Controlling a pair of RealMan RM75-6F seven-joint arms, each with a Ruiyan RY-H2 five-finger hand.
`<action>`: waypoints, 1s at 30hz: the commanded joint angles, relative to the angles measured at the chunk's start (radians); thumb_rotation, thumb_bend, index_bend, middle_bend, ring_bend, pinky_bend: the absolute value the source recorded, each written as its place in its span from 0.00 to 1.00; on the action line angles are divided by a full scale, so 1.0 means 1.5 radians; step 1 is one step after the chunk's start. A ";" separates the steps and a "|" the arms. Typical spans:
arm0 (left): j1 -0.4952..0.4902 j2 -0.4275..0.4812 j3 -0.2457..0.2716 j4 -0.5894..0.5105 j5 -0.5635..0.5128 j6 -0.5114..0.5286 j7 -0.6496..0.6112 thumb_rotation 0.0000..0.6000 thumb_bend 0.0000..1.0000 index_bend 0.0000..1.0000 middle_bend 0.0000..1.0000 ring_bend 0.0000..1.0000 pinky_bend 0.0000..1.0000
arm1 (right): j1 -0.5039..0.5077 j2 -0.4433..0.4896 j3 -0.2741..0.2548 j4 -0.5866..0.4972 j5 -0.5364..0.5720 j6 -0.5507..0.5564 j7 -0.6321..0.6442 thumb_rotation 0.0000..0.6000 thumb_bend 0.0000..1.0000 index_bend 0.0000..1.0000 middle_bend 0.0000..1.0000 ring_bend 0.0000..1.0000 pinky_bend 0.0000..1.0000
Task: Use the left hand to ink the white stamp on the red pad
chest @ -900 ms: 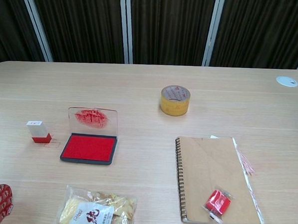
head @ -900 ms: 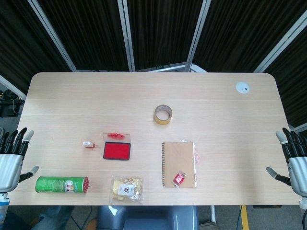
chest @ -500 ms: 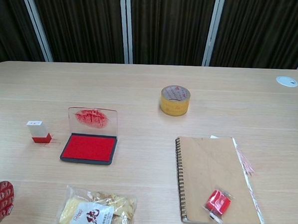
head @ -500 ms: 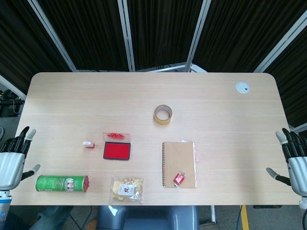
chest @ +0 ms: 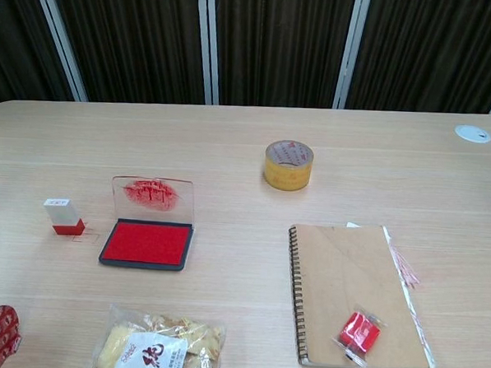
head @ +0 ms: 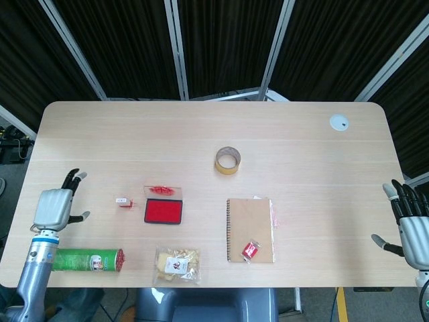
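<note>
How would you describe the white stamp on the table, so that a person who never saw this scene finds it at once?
Start at the red ink pad with its clear lid standing open, near the table's front left. Just to the left of it, apart from it, stands the stamp. It is a small upright block, white on top with a red base, the smallest thing on that side.

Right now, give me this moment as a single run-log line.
left hand: open, over table beside white stamp | stamp: untouched, upright left of red pad | pad: lid open | right hand: open, at table's right edge
</note>
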 commanded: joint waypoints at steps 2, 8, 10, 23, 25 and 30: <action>-0.034 -0.046 -0.013 0.046 -0.050 -0.052 0.000 1.00 0.07 0.24 0.19 0.88 0.90 | -0.002 -0.002 0.001 0.006 0.010 -0.003 0.002 1.00 0.00 0.00 0.00 0.00 0.00; -0.053 -0.092 -0.010 0.100 -0.029 -0.070 -0.065 1.00 0.11 0.28 0.31 0.88 0.90 | -0.007 0.001 0.002 0.010 0.013 0.004 0.012 1.00 0.00 0.00 0.00 0.00 0.00; -0.059 -0.106 -0.006 0.119 -0.019 -0.071 -0.083 1.00 0.10 0.30 0.34 0.88 0.90 | -0.008 0.002 0.001 0.010 0.014 0.005 0.014 1.00 0.00 0.00 0.00 0.00 0.00; -0.085 -0.156 0.005 0.183 -0.009 -0.081 -0.090 1.00 0.20 0.40 0.41 0.88 0.90 | -0.005 0.000 0.002 0.016 0.021 -0.003 0.016 1.00 0.00 0.00 0.00 0.00 0.00; -0.087 -0.163 0.008 0.197 -0.004 -0.079 -0.094 1.00 0.21 0.40 0.41 0.87 0.90 | -0.005 -0.001 0.003 0.017 0.022 -0.005 0.015 1.00 0.00 0.00 0.00 0.00 0.00; -0.090 -0.176 0.013 0.220 -0.002 -0.081 -0.099 1.00 0.22 0.40 0.41 0.87 0.90 | -0.003 -0.002 0.003 0.018 0.026 -0.009 0.015 1.00 0.00 0.00 0.00 0.00 0.00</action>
